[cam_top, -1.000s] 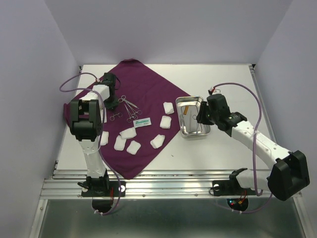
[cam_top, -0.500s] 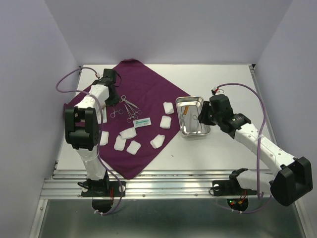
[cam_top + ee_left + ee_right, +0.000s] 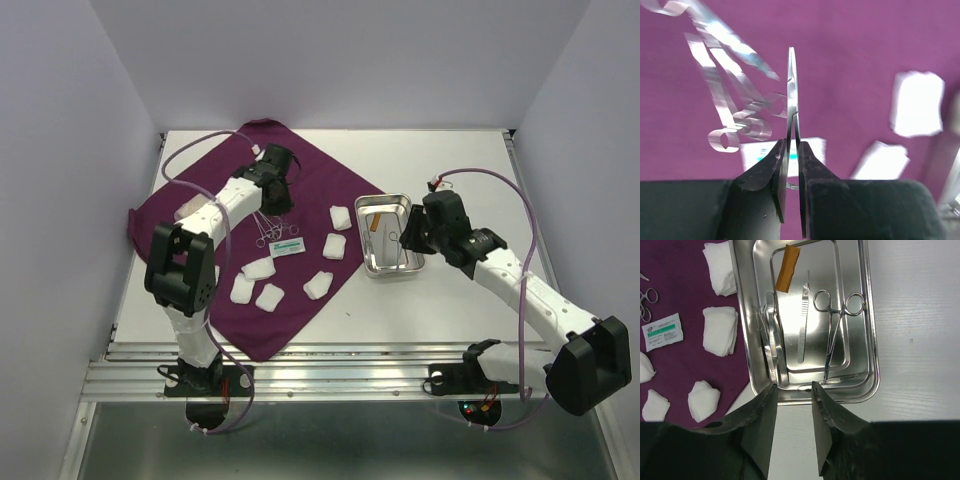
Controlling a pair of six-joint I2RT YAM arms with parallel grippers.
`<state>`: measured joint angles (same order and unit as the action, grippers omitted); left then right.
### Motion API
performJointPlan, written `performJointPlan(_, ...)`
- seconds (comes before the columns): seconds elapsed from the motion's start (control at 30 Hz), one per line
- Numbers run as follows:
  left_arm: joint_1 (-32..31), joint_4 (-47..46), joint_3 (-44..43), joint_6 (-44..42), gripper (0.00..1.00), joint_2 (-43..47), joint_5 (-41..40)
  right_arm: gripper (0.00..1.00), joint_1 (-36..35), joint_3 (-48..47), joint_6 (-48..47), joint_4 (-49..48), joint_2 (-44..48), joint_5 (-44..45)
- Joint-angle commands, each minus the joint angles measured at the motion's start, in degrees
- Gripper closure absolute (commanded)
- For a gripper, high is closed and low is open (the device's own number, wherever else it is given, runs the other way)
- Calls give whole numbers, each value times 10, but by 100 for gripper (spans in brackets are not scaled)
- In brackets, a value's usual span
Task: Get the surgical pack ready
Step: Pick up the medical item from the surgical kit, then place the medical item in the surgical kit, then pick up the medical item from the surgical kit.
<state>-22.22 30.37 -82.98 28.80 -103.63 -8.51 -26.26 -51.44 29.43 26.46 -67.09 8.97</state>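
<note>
The left arm had swung to the right, from the far left corner of the purple cloth (image 3: 320,175) to a spot over its middle. The right arm had hardly moved.

The cloth lay like a diamond. Its left corner reached the table's left edge and its near corner came close to the front edge. The left gripper (image 3: 791,145) was squeezed tight on a thin metal tool (image 3: 791,85), which stuck straight out past the fingertips, up off the cloth. Below it lay a few more loose tools (image 3: 268,228), bunched close together, and a small white and green packet (image 3: 288,245) just near of them.

White gauze pads (image 3: 318,285) were spread over the near and right parts of the cloth, each a little apart from the others.

The steel tray (image 3: 870,330) sat on the white table (image 3: 450,160), right at the cloth's right corner. Inside it were an orange strip (image 3: 787,267), a ring-handled clamp (image 3: 837,325) and other thin tools lying lengthwise. The right gripper (image 3: 792,390) hung above the tray's near rim with its fingers apart and nothing between them.

Right of the tray and in front of it, the table was bare.
</note>
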Motion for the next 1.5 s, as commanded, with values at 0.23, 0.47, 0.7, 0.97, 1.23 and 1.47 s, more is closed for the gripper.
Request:
performJointPlan(0.23, -67, -51, -87, 65, 100, -115, 16, 61, 2, -45, 8, 19, 6, -9)
performJointPlan(0.47, -67, -40, -127, 55, 57, -129, 7, 61, -17, -75, 13, 25, -20, -4)
performJointPlan(0.7, -55, -8, -112, 27, 56, -62, -19, 61, -71, -169, 12, 28, -132, 47)
performJointPlan(0.97, 60, 21, 0, 11, 57, 105, -58, 58, -150, -325, -5, 45, -319, 83)
performJointPlan(1.23, 161, 55, 24, -37, 56, 224, -78, 48, -172, -522, -21, 93, -513, 90)
performJointPlan(1.47, 176, 49, 55, -46, 56, 242, -44, 44, -178, -626, -10, 112, -629, 97)
